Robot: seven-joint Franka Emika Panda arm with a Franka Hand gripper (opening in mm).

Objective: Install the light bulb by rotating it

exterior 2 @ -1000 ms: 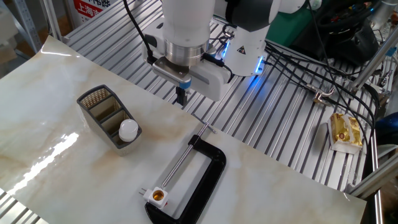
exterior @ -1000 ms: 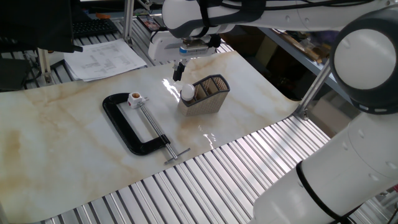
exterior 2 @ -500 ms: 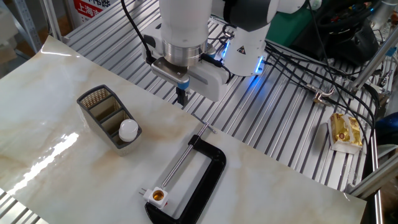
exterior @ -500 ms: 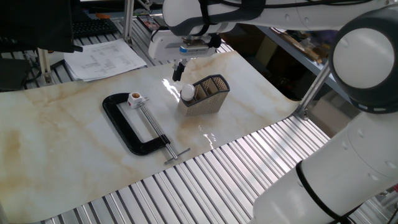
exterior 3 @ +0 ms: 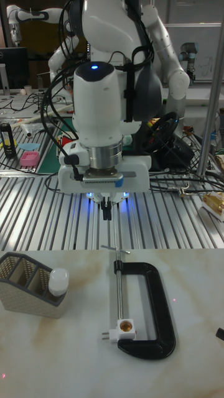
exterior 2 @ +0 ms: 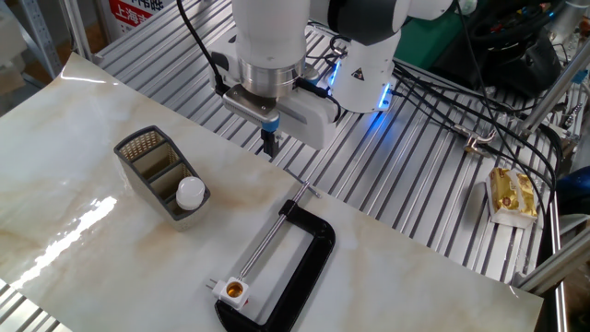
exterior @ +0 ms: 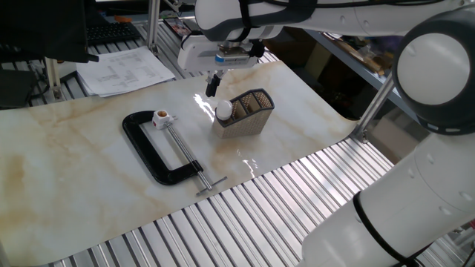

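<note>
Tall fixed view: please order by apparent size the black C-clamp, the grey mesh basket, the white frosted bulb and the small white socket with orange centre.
Largest to smallest:
1. black C-clamp
2. grey mesh basket
3. white frosted bulb
4. small white socket with orange centre, only slightly smaller than the bulb, so this last pair is uncertain.

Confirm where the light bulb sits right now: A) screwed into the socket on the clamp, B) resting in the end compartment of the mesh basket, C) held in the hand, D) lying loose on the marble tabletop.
B: the light bulb rests in the end compartment of the mesh basket, while the hand hangs apart from it, holding nothing, and the socket on the clamp shows its bare orange centre.
</note>
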